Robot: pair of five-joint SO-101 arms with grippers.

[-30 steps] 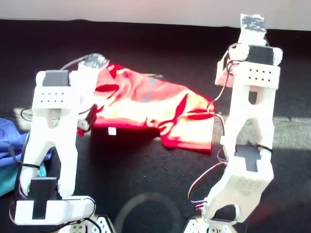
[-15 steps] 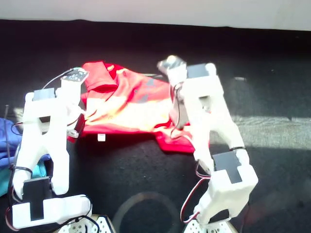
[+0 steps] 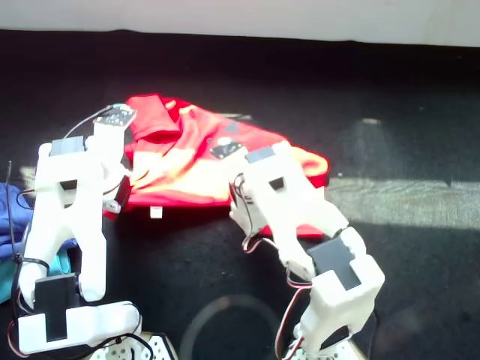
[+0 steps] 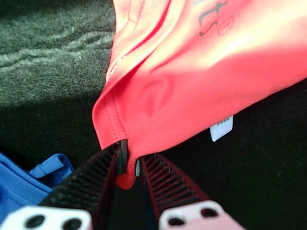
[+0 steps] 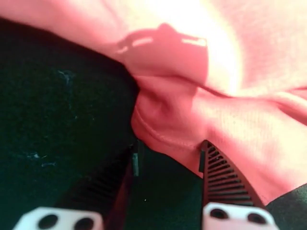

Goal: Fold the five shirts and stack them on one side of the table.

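A red shirt [image 3: 196, 159] lies crumpled on the black table [image 3: 405, 135] with a white tag [image 3: 155, 213] at its near hem. My left gripper [image 3: 118, 202] is at the shirt's near left corner. In the left wrist view this gripper [image 4: 129, 165] is shut on that corner of the red shirt [image 4: 201, 72], the tag [image 4: 221, 128] just beside it. My right gripper [image 3: 241, 222] is at the shirt's near edge, toward the middle. In the right wrist view it [image 5: 169, 158] stands open, a bunched fold of the red hem [image 5: 168, 120] between its fingers.
A blue shirt [image 3: 13, 214] and a teal cloth [image 3: 9, 279] lie piled at the table's left edge, the blue cloth [image 4: 21, 184] close to my left gripper. A sunlit strip [image 3: 405, 202] crosses the bare right half of the table.
The right arm swung from the table's far right over to the shirt's near edge. The left gripper first pulled the shirt's corner a little to the left, then kept still.
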